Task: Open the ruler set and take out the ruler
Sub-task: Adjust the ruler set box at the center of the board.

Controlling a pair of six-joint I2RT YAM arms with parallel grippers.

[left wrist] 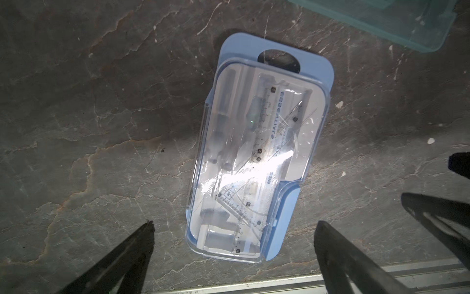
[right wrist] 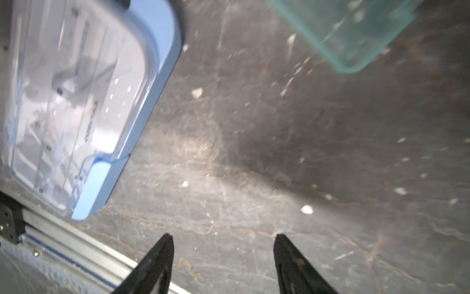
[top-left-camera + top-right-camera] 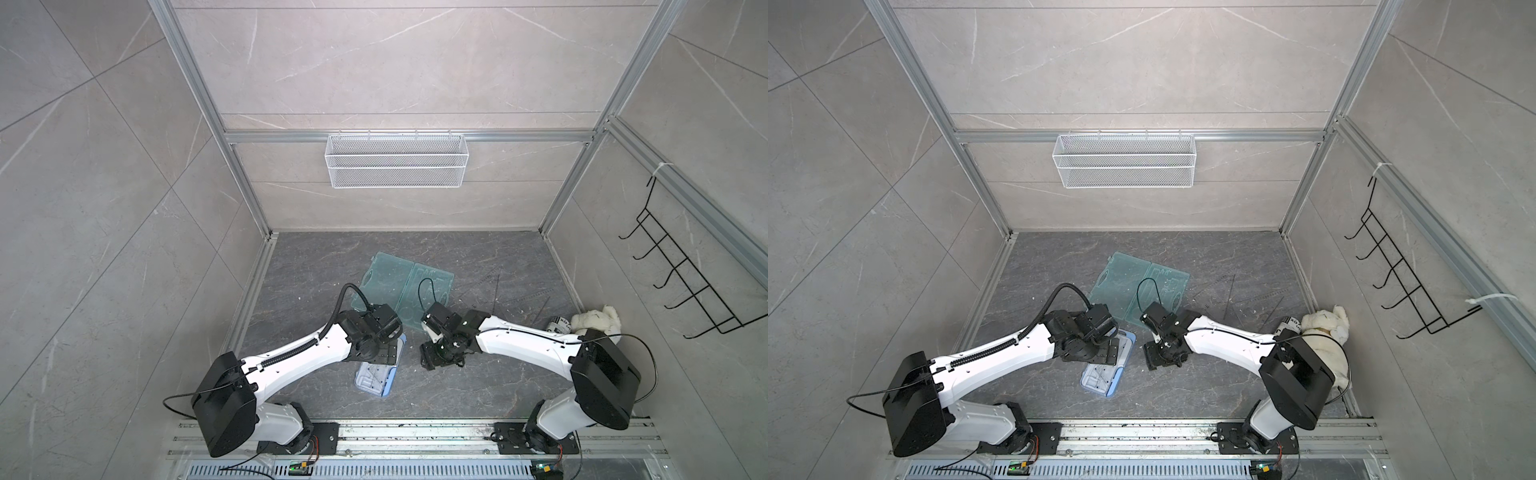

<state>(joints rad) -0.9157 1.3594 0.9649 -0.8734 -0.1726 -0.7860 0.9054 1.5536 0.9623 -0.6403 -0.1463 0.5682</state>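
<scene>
The ruler set (image 1: 309, 84) is a blue case with a clear lid, lying flat on the dark floor in both top views (image 3: 374, 380) (image 3: 1100, 380). The lid rests on the base. A clear ruler (image 1: 264, 137) shows through it among other clear pieces. My left gripper (image 1: 235, 224) hangs above the case's near end, open wide, with one finger on each side and nothing between them. My right gripper (image 2: 223, 235) is open over bare floor just to the right of the case (image 2: 101, 193), holding nothing. In a top view its wrist (image 3: 436, 353) covers its fingers.
An opened teal clear case (image 3: 399, 282) lies farther back. Thin clear rulers and sticks (image 3: 528, 297) are scattered at the right, near a can (image 3: 557, 325) and a white plush toy (image 3: 596, 320). A wire basket (image 3: 397, 160) hangs on the back wall and a hook rack (image 3: 685, 282) on the right wall. A metal rail (image 3: 415, 432) runs along the front.
</scene>
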